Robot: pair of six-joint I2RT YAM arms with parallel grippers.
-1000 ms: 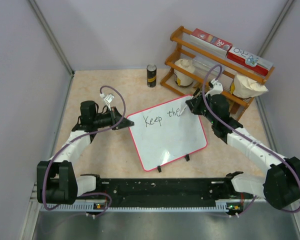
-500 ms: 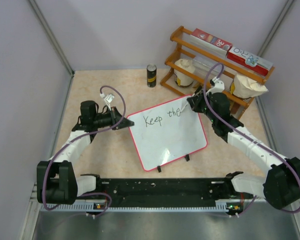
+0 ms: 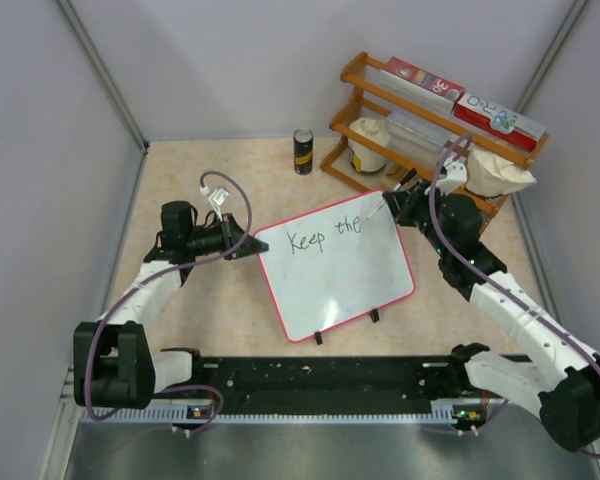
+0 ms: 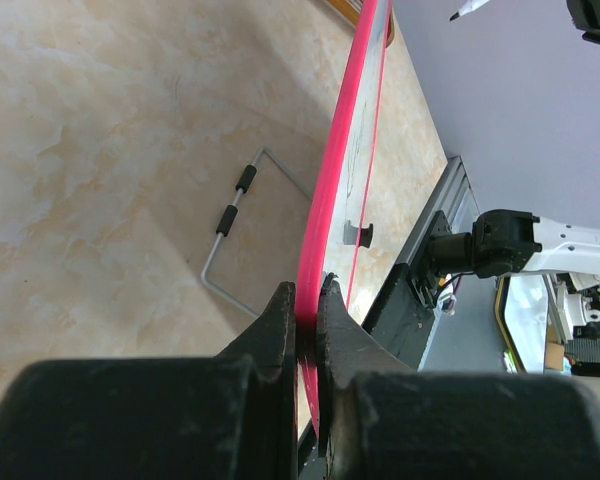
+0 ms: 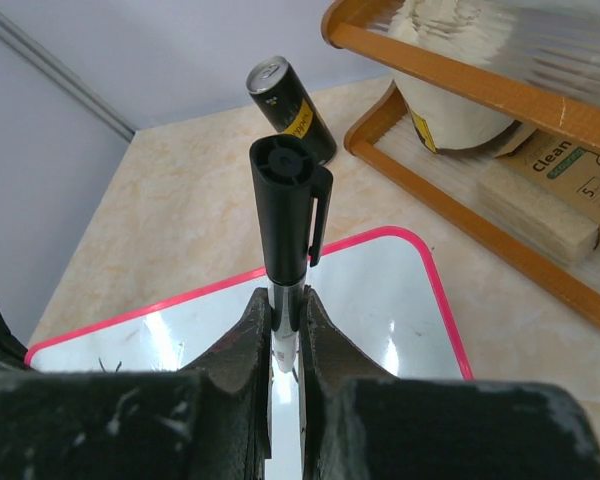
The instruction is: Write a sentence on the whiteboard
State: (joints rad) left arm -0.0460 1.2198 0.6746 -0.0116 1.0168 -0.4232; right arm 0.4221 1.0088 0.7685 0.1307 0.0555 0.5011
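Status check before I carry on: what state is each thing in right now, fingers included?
whiteboard: rim clamped, partly written on.
sentence: reads "Keep the", unfinished.
marker: gripped, cap on its back end, tip apparently lifted off the board.
left fingers: shut on the whiteboard rim.
right fingers: shut on the marker.
can: upright.

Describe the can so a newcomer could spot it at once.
Start at the wooden rack at the far right. Just left of it, beyond the whiteboard, the can stands alone. It is small, dark and yellow-labelled, unlike the pale bags and red-and-white boxes on the rack.
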